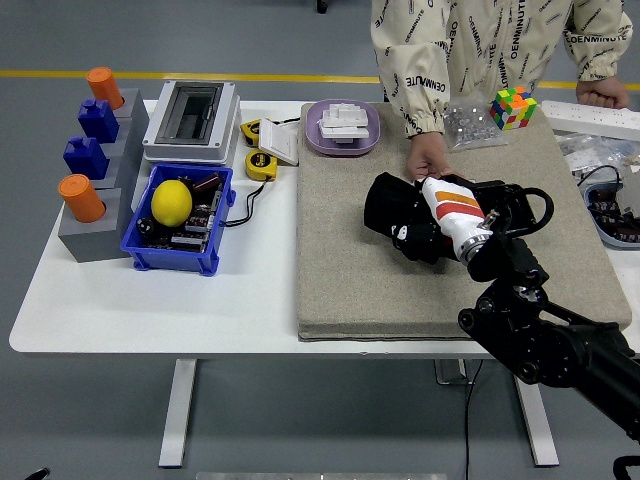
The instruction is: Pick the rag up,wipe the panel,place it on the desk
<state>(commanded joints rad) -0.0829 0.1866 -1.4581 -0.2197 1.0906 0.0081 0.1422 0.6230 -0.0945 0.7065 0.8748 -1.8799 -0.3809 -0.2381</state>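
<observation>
- One arm is yours to watch: the right hand [440, 215], black and jointed with a white, orange-striped back, reaches in from the lower right corner over the mat.
- Your right hand's fingers are clenched on the rag [392, 208], a soft, crumpled black cloth bunched against the mat, a little left of the mat's middle.
- Under and just right of that hand you see the panel [510, 205], a flat, glossy black slab lying on the mat's right half.
- You have a person's hand [427, 157] resting at the panel's far left corner, its patterned cream sleeve coming from the table's far edge.
- The mat [340, 260] is a coarse, felt-like beige rectangle covering the white table's [150, 300] right half.
- At the mat's far edge you find a rounded purple tray [340, 143] and a multicoloured puzzle cube [511, 107].
- On the table's left sits a blue plastic bin [165, 250] holding a smooth yellow lemon [171, 201].
</observation>
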